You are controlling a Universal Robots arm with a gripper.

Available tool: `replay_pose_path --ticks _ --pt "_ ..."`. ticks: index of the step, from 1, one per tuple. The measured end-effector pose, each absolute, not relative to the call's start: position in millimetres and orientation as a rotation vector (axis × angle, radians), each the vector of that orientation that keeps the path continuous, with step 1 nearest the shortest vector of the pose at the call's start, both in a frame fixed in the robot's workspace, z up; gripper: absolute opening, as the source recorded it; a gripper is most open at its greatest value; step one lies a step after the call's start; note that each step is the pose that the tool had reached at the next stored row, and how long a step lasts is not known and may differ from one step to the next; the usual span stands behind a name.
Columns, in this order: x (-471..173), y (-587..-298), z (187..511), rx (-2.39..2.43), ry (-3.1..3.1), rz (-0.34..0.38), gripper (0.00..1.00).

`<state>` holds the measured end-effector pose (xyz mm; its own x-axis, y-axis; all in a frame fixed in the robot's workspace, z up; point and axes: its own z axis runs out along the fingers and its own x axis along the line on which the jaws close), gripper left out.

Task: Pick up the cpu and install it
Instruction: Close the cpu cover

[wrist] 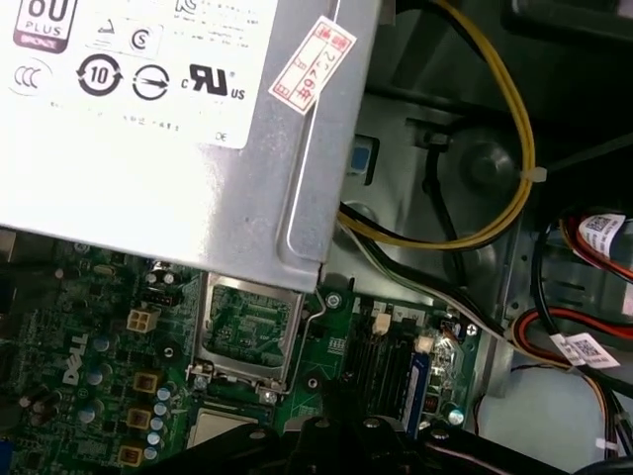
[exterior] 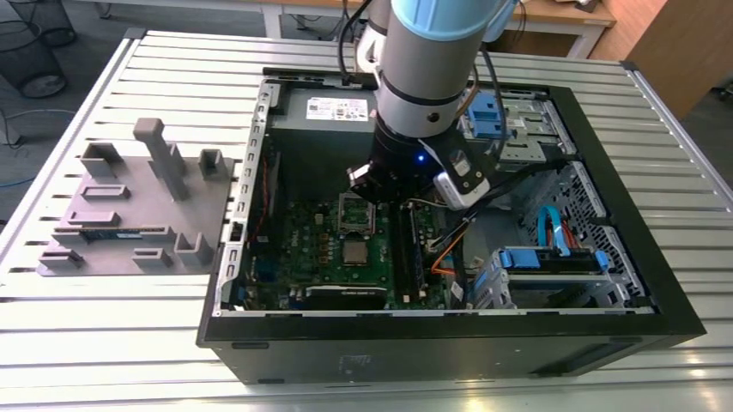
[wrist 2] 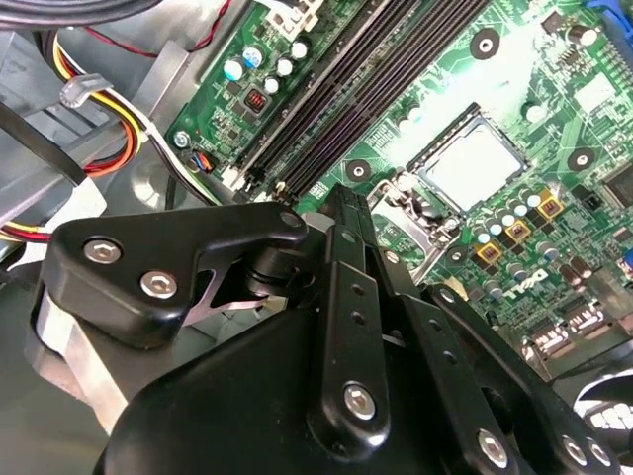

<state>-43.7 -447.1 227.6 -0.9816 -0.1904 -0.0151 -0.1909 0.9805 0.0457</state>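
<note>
Looking like the cpu (wrist 2: 473, 163) already sits flat in its socket on the motherboard (wrist 2: 534, 69), with the metal frame (wrist: 206, 336) beside it not yet closed down. The hand (wrist 2: 343, 203) hovers close by. It's closed.

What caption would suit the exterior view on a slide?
Robot arm inside an open computer case, above the green motherboard where the silver cpu lies flat.

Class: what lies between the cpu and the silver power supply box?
The metal socket frame lies between the cpu and the power supply box, seen in the first wrist view.
</note>
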Motion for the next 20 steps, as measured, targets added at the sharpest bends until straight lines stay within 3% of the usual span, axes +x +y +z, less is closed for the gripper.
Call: replay_pose_path --ticks 20 --pt "-43 -424 214 -0.416 3.102 0.081 0.11"
